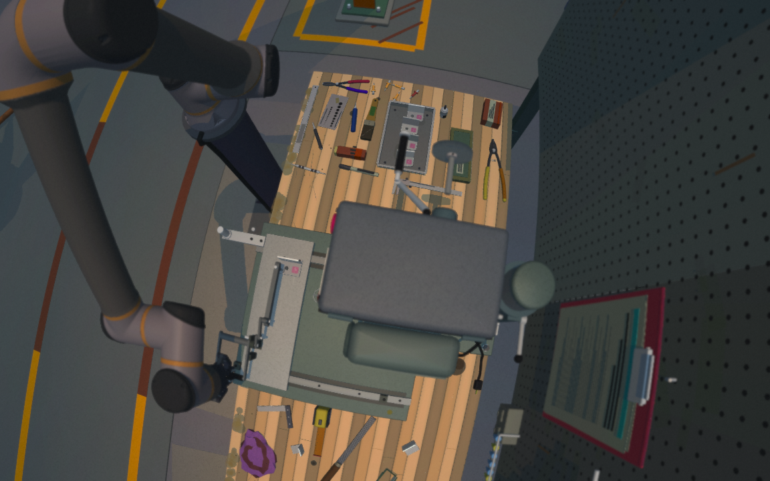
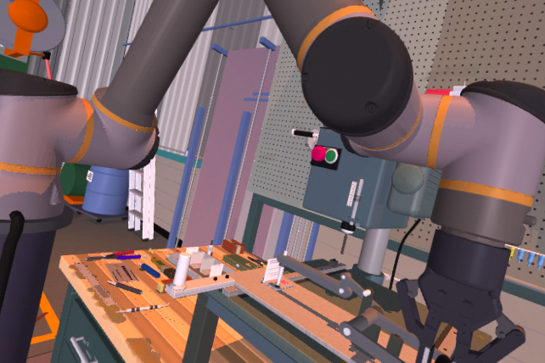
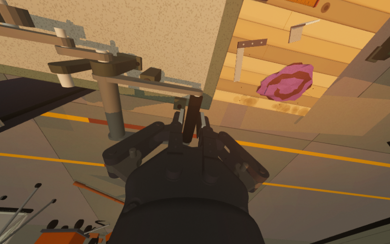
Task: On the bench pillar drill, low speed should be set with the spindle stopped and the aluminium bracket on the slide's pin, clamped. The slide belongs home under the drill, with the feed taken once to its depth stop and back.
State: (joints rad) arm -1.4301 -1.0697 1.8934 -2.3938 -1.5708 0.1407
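The drill's chuck and bit (image 2: 344, 239) are hidden from above by the grey drill head (image 1: 415, 269). The slide (image 1: 277, 311) is pulled out towards the bench's front edge, away from under the head. A small bracket (image 2: 273, 269) stands on the slide by a pink mark, under the tip of the toggle clamp's arm (image 2: 320, 274). At the slide's near end my gripper (image 3: 190, 121) stands open around the clamp's dark handle (image 3: 191, 116), holding nothing. Red and green buttons (image 2: 324, 155) sit on the head's face.
A pegboard wall (image 1: 675, 149) with a red clipboard (image 1: 600, 374) stands behind the drill. Hand tools and a parts tray (image 1: 406, 136) lie on the bench's far end. A purple rag (image 3: 286, 82), loose angle brackets (image 3: 245, 57) and a file lie beside the slide's near end.
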